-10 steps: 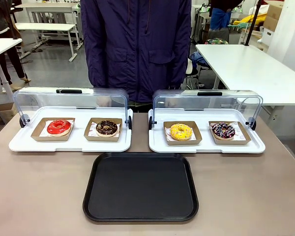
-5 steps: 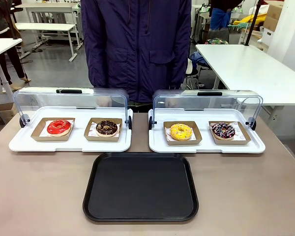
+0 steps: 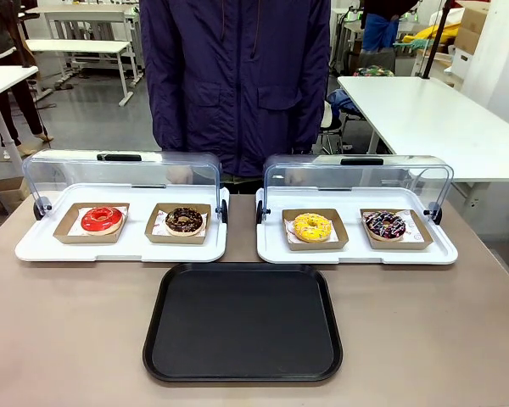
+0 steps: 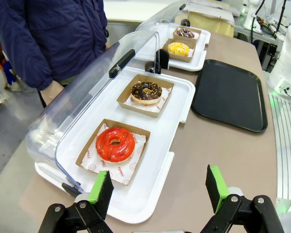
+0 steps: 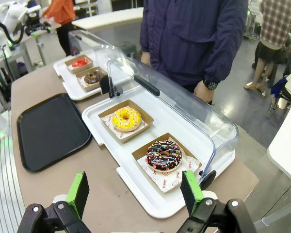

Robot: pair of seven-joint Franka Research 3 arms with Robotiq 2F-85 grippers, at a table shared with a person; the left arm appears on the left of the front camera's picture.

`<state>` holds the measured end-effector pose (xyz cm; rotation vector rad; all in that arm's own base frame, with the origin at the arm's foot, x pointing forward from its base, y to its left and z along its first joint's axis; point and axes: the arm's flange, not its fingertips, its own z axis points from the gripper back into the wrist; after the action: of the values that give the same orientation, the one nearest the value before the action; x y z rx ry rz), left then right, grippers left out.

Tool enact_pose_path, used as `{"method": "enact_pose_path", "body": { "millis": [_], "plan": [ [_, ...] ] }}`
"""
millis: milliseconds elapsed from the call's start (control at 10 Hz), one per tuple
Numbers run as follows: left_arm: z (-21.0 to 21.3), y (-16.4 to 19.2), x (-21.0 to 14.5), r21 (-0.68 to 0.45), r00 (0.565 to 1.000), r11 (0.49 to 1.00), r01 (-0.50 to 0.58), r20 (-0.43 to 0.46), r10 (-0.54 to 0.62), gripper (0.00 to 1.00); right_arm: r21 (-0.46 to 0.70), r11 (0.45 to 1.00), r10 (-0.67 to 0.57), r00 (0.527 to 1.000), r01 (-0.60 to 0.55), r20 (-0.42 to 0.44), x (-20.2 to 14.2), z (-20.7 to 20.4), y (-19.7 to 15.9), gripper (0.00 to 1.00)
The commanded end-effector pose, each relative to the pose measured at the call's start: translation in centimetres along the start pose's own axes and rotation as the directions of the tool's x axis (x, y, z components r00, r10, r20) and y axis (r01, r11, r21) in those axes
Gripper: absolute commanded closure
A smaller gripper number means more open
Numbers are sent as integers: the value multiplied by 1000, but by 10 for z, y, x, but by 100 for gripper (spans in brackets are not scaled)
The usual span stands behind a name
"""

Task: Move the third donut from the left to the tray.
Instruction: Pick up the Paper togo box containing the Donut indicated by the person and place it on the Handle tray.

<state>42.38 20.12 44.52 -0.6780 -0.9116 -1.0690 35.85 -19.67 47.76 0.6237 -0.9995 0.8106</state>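
right gripper (image 5: 135, 193), jaws wide, above table (image 5: 58, 177)

We record no visible change between frames: yellow donut (image 3: 311, 226), black tray (image 3: 243, 322) and table (image 3: 68, 339) read identical in the front view.

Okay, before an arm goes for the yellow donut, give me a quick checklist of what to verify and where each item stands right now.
1. Yellow donut sits on the right white tray, within reach: ok.
2. Clear lid over it is raised, front open: ok.
3. Black tray has room for the donut: ok.
4. Right gripper is open and holds nothing: ok.
5. Left gripper is open, near the red donut, away from the yellow one: ok.
6. Person's hand is behind the lid, not at the donut: ok.
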Motion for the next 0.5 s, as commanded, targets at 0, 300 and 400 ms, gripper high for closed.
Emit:
{"method": "enact_pose_path", "body": {
  "millis": [0, 300, 400],
  "plan": [
    [2, -2, 1, -8, 1000, 1000, 7, -5, -7, 0, -1, 1000, 12, 1000, -12, 15, 0, -1, 0, 0],
    [2, -2, 1, -8, 1000, 1000, 7, -5, -7, 0, -1, 1000, 12, 1000, -12, 15, 0, -1, 0, 0],
    [2, -2, 1, -8, 1000, 1000, 7, -5, -7, 0, -1, 1000, 12, 1000, -12, 15, 0, -1, 0, 0]
  ]
}}
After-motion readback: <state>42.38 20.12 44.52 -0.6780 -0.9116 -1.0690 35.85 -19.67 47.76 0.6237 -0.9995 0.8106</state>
